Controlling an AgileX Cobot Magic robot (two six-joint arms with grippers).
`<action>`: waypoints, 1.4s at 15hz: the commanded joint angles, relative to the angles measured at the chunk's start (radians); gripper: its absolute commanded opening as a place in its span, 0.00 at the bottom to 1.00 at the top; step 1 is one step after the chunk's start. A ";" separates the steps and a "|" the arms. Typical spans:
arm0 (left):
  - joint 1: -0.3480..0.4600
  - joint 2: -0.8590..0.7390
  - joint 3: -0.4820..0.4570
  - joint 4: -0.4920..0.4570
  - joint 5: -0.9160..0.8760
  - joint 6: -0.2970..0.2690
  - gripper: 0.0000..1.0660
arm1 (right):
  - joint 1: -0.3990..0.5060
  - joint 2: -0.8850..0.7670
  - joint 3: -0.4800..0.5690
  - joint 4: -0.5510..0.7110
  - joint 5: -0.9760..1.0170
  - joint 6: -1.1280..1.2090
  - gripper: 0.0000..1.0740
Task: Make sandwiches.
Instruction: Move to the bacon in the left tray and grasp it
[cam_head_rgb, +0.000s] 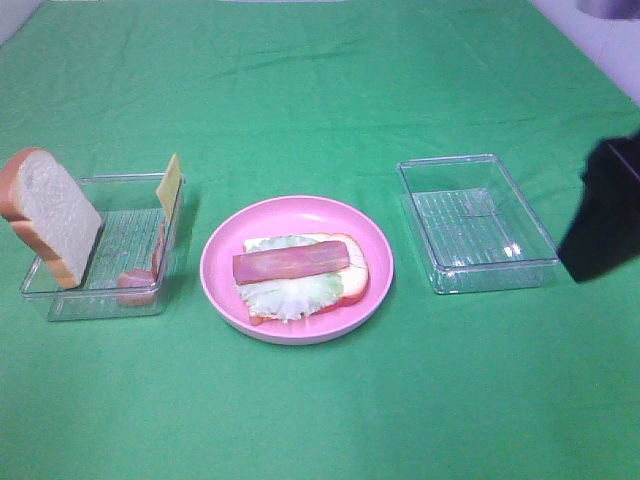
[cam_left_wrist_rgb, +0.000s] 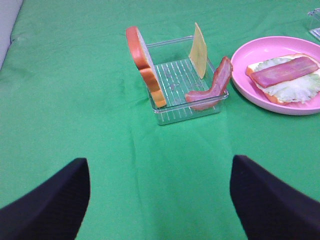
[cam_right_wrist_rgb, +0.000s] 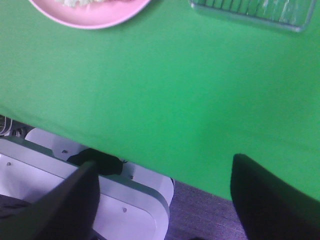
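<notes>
The sandwich stack lies on the round pink plate: a bread slice, pale green lettuce and a ham strip on top. It also shows in the left wrist view. The second bread slice leans in the left clear tray, with the yellow cheese square and another ham piece. My left gripper is open and empty, well short of that tray. My right gripper is open and empty over the table's front edge.
An empty clear tray stands right of the plate. My right arm shows as a dark shape at the right edge. Green cloth covers the table. The robot's white base shows below the table edge.
</notes>
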 joint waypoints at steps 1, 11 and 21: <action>0.004 -0.018 0.002 0.000 -0.010 0.002 0.70 | 0.000 -0.187 0.152 -0.005 0.001 0.009 0.65; 0.004 -0.018 0.002 0.000 -0.010 0.002 0.70 | 0.000 -0.931 0.474 0.004 -0.030 -0.062 0.65; 0.004 -0.018 0.002 0.000 -0.010 0.002 0.70 | 0.000 -1.140 0.495 0.011 -0.091 -0.194 0.65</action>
